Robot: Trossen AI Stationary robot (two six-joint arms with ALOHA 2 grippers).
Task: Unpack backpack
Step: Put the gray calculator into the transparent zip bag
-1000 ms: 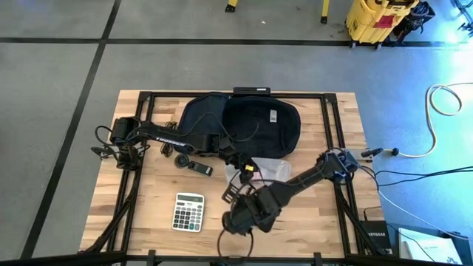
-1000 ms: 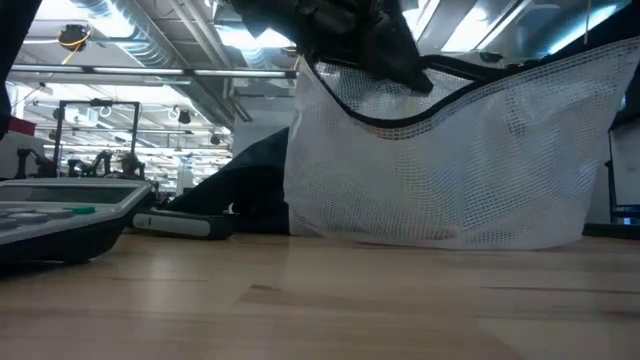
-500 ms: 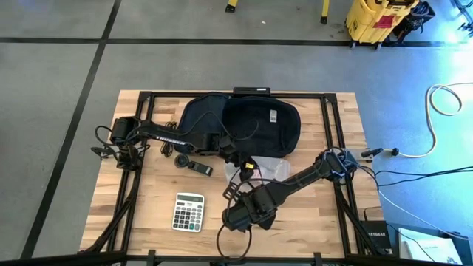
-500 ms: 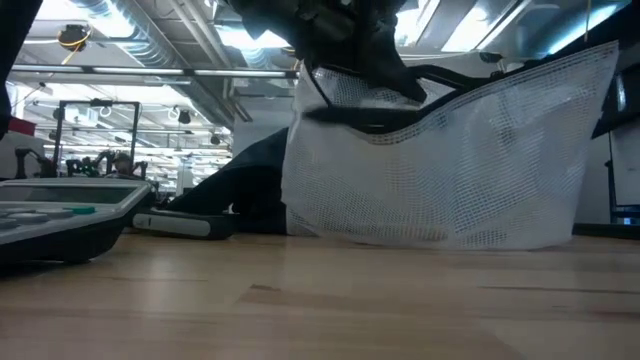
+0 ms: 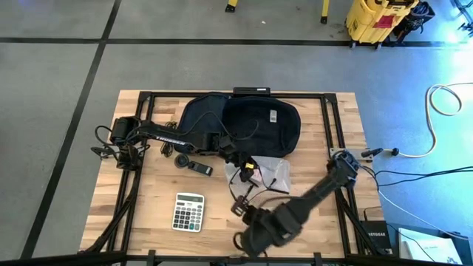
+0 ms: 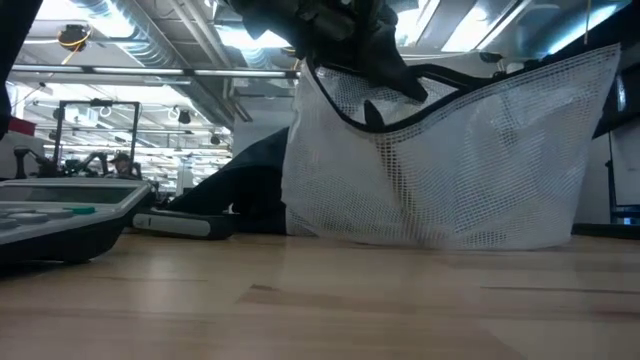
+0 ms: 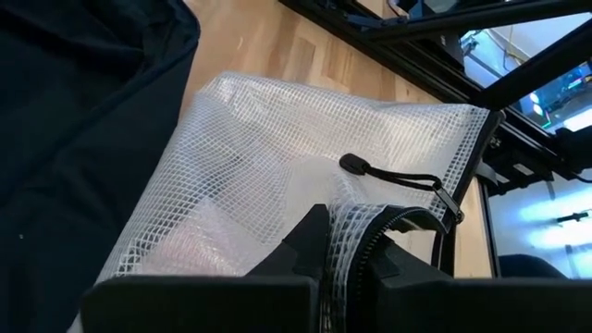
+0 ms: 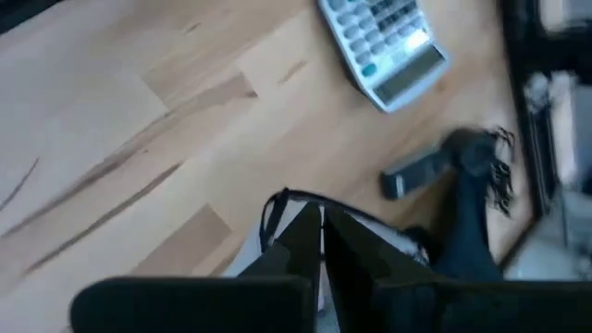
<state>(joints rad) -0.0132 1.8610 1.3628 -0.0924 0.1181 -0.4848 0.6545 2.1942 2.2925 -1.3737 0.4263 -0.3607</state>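
The fingers of the left gripper point(image 7: 344, 242) were clamped on the zipper edge of a white mesh pouch point(image 7: 277, 176), which stood on the table point(image 5: 148, 199) just in front of the backpack point(image 5: 244, 122) — the dark bag lay open at the far middle of the table. The right gripper point(image 8: 322, 242) hung nearer the front edge, its fingers pressed together on nothing, above the near edge of the pouch. A calculator point(image 5: 189, 211) lay toward the front left, and a small dark remote point(image 5: 198, 167) sat between it and the backpack.
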